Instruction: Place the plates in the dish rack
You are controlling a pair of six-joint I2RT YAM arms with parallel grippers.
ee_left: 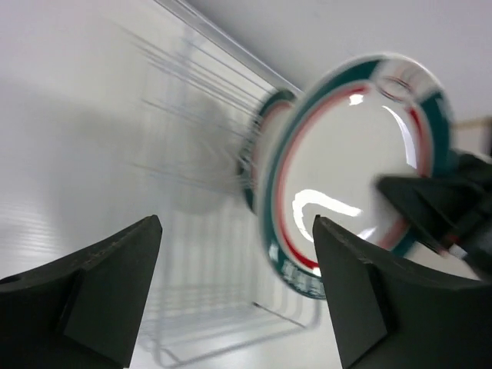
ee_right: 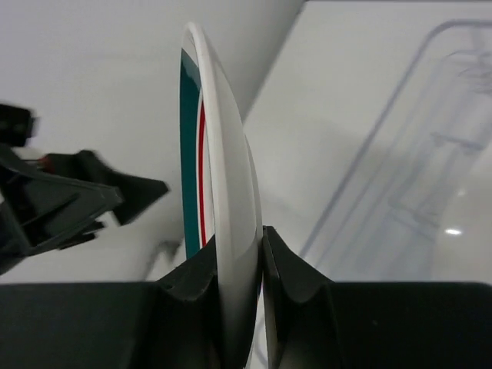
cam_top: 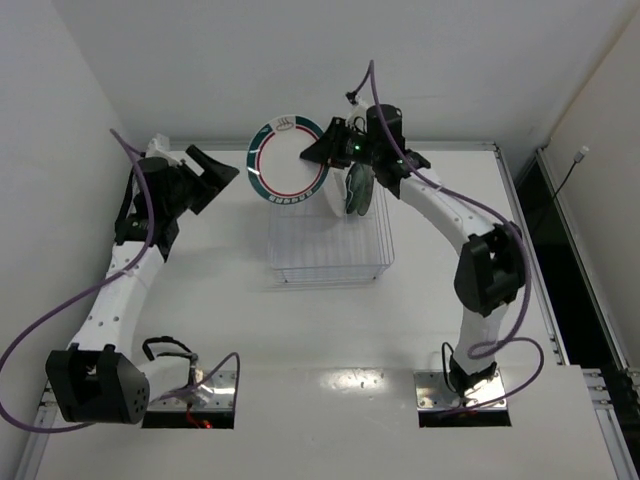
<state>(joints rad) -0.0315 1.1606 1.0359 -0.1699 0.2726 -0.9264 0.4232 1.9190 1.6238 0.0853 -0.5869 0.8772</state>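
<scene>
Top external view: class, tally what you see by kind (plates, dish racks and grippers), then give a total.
Plates: 2 (white teal-rimmed plate, small green plate)
Dish rack: 1
Grippers: 2 (left gripper, right gripper)
Total: 5

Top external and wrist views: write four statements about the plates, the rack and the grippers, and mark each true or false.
1. The right gripper is shut on the rim of the white plate. True.
2. The left gripper grips the same plate. False: it is open and empty, apart from the plate.
3. A smaller teal-green plate stands on edge in the dish rack. True.
4. The white plate lies flat on the table. False: it is held on edge in the air, over the far end of the rack.
</scene>
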